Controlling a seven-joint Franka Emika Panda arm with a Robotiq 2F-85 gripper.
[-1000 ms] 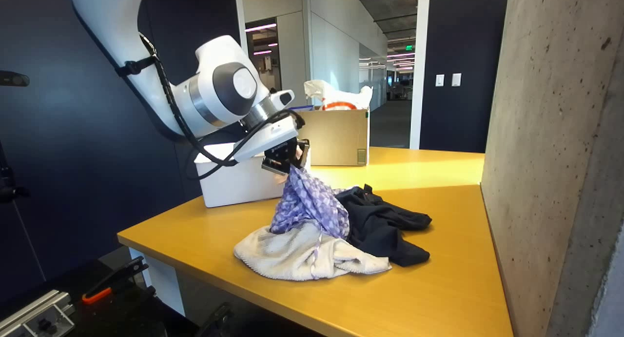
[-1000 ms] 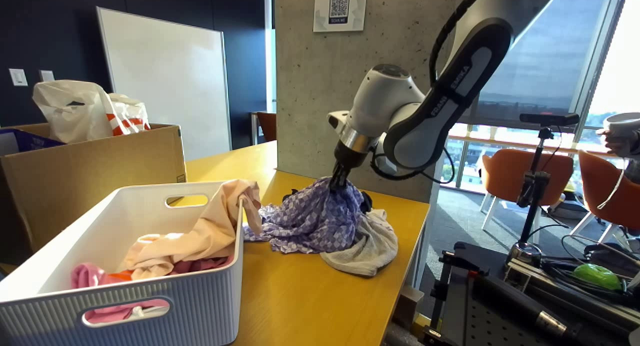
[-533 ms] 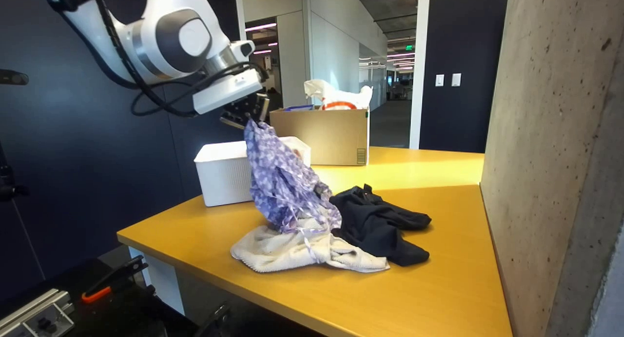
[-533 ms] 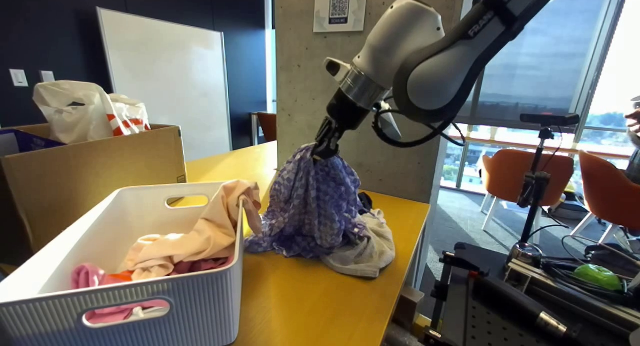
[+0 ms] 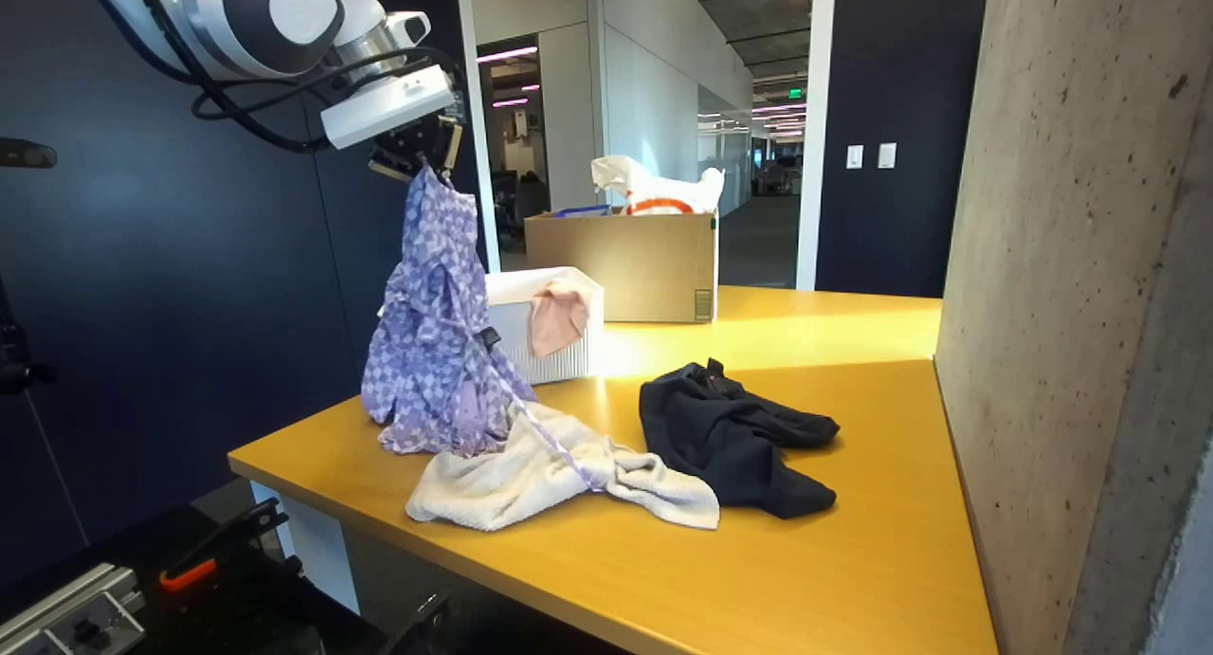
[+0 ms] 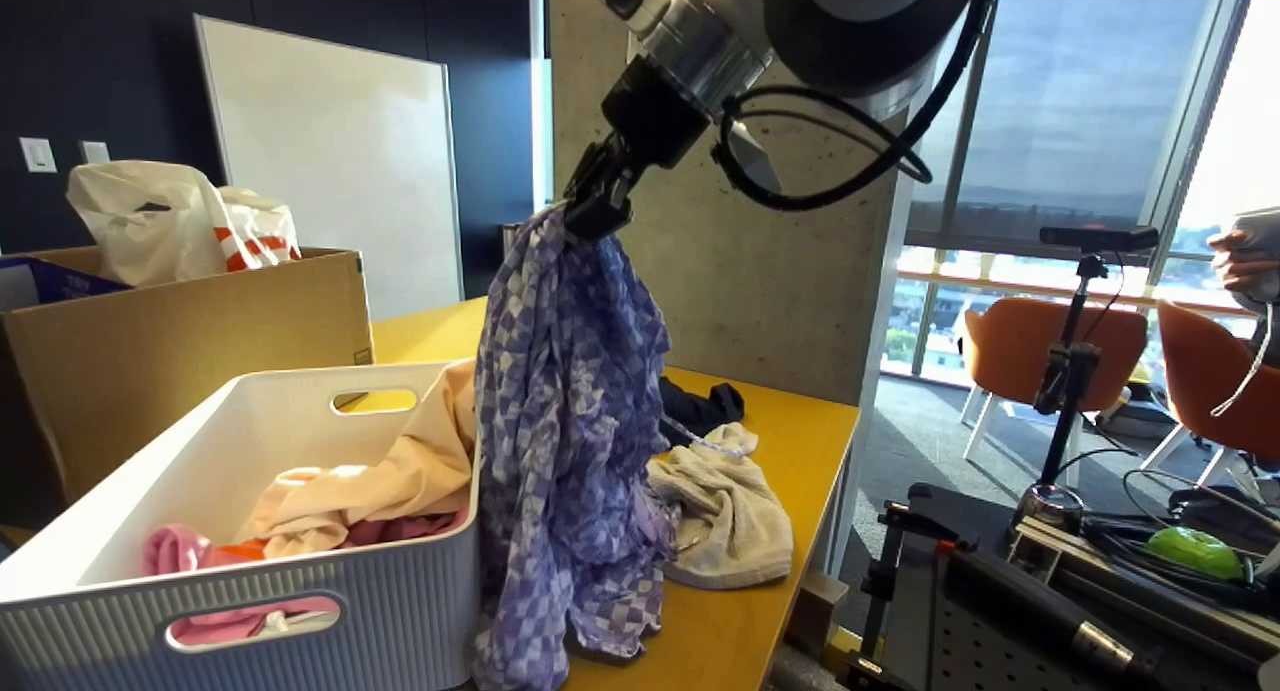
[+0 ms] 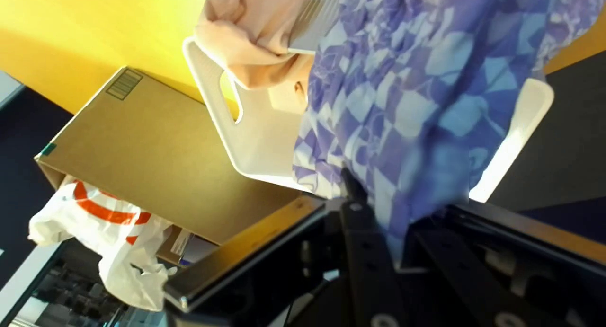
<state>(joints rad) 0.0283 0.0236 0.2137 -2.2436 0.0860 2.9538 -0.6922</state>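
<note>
Gripper [image 6: 592,216] pinching the top of a purple checked cloth [image 6: 570,411], its tips partly lost in the folds.

Fabric near the tips blurs in the wrist view, where the cloth also covers much of the white bin [image 6: 400,621]; the arm [image 5: 294,10] is cut off at the top edge in both exterior views. The cloth hangs below the gripper, close by the bin's end; whether its lower hem touches the surface [image 5: 853,579] is hard to tell. A thin strap [image 5: 554,444] runs from it across a cream towel [image 5: 512,475], with black clothing [image 5: 730,437] nearby. The jaws stand nearly together, fabric between them.
</note>
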